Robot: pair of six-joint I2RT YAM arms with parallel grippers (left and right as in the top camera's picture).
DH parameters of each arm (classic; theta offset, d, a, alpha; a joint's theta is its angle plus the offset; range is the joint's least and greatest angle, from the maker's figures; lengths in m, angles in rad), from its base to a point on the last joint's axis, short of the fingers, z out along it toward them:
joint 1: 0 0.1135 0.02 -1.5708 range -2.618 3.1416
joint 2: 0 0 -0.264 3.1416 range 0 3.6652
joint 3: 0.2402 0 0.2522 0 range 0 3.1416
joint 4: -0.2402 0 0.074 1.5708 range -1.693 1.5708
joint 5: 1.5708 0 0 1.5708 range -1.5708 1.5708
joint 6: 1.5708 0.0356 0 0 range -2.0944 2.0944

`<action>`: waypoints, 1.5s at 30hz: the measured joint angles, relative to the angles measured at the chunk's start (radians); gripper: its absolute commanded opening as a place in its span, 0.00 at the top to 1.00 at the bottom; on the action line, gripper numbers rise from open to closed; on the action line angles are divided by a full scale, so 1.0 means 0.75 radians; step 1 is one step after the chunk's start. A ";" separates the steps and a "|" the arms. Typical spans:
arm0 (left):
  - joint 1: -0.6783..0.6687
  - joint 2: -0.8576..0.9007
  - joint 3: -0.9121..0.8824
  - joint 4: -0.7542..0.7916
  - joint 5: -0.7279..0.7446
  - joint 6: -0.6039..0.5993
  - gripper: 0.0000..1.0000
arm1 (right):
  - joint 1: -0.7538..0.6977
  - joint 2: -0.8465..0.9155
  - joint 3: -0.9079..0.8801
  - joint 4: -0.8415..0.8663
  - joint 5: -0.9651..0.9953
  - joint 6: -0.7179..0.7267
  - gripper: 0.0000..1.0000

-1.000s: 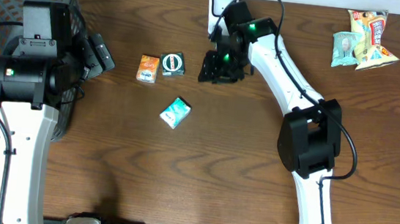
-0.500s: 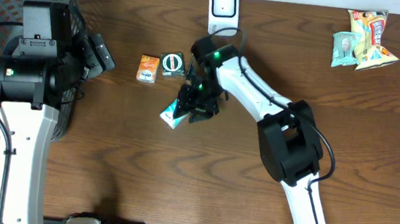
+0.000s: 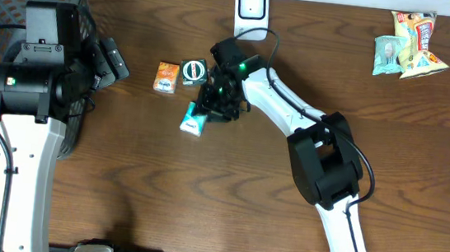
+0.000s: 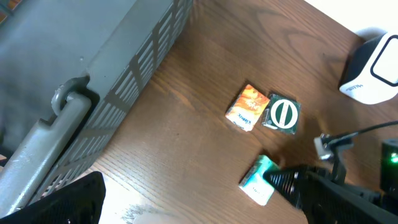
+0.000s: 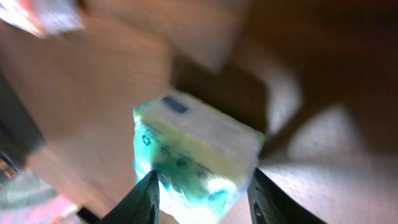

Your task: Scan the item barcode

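Wooden surface is bearing a teal pack, right fingers part open around its sides, not yet closed on it; lifting risks it slipping or twisting away from the scanner. Left fingers are gaping wide.

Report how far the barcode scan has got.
Done: nothing looks scanned yet. In hand: the right gripper straddles the teal box, one finger on each side; the grip isn't closed yet. Left: lift the box and show its barcode to the white scanner at the table's far edge.
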State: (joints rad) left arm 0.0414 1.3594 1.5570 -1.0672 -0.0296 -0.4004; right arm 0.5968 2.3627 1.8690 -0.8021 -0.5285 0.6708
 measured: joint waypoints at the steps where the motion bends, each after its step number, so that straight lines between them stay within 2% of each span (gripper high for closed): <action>1: 0.000 0.000 0.000 0.000 0.001 0.000 0.02 | -0.003 0.000 0.000 0.034 0.002 -0.003 0.62; 5: 0.000 0.000 0.000 0.000 0.001 0.000 0.02 | -0.039 0.000 0.000 0.078 -0.041 -0.071 0.59; 13: 0.000 0.000 0.000 0.000 0.001 0.000 0.02 | -0.092 0.000 -0.001 -0.099 -0.136 -0.282 0.54; 20: 0.000 0.000 0.000 0.000 0.001 0.000 0.02 | -0.010 0.000 -0.001 -0.097 -0.087 -0.407 0.59; 30: 0.000 0.000 0.000 0.000 0.001 0.000 0.02 | 0.065 0.000 -0.021 -0.068 0.043 -0.371 0.69; 33: 0.000 0.000 0.000 0.000 0.000 0.000 0.02 | 0.060 0.000 -0.024 -0.066 0.047 -0.354 0.80; 35: 0.000 0.000 0.000 0.000 0.001 0.000 0.02 | 0.058 0.000 -0.024 -0.066 0.047 -0.349 0.99; 45: 0.000 0.000 0.000 0.000 0.000 0.000 0.02 | 0.023 -0.003 -0.024 -0.083 0.014 -0.366 0.99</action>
State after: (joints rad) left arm 0.0414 1.3594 1.5570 -1.0672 -0.0296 -0.4004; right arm 0.6140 2.3608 1.8511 -0.8642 -0.5179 0.3965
